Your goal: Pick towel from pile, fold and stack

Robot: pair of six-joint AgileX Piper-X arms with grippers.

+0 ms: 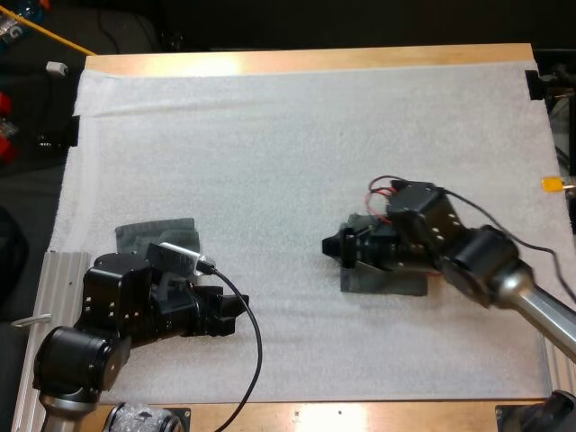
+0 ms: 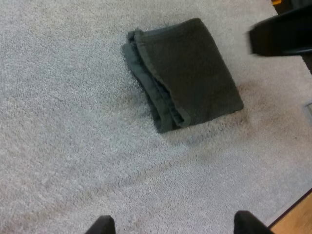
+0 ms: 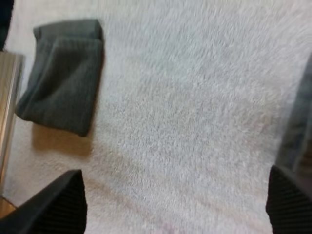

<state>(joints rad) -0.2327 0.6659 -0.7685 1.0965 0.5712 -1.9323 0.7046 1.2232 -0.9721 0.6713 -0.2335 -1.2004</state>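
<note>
A folded dark grey-green towel (image 1: 389, 281) lies on the white mat, partly under my right arm. The left wrist view has the same towel (image 2: 184, 73) ahead of my left gripper (image 2: 174, 226), which is open and well short of it over bare mat. A second folded towel (image 1: 155, 236) lies at the mat's left side, partly hidden behind my left arm. My right gripper (image 1: 333, 245) hovers just left of the first towel, open with nothing between its fingers. In the right wrist view the second towel (image 3: 63, 92) lies far ahead of that gripper (image 3: 173, 204).
A ribbed metal rail (image 1: 45, 270) runs along the table's left edge beside the second towel, also visible as a rail (image 3: 7, 97) in the right wrist view. The mat (image 1: 297, 144) stretches bare toward the far side.
</note>
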